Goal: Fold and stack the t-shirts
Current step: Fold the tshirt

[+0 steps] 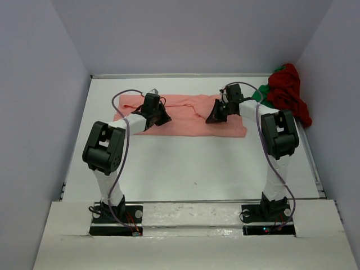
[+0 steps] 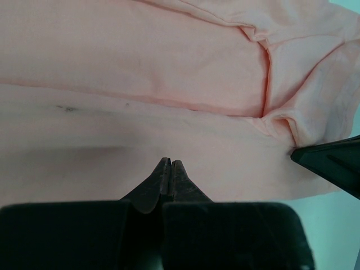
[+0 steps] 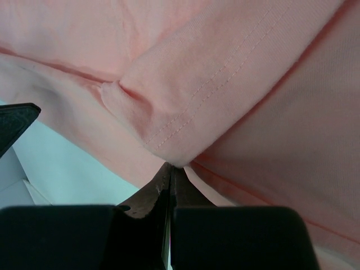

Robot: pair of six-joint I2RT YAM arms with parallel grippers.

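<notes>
- Across the upper middle of the overhead view, the salmon-pink t-shirt (image 1: 185, 112) lies as a long, creased band on the white table (image 1: 185, 169).
- Upper right, the dark red t-shirt (image 1: 289, 90) sits bunched over the bright green t-shirt (image 1: 260, 95).
- The left gripper (image 2: 170, 164) is closed, tips over pink cloth; I can't tell if it pinches any.
- The right gripper (image 3: 170, 167) is clamped on a stitched hem corner.

With its elbow raised, the left pincer (image 2: 170, 163) reaches forward and sits closed over the pink shirt, just (image 1: 185, 118) left of its middle. The right pincer (image 3: 170, 166), likewise extended, pinches a hem fold near the shirt's right end.
</notes>
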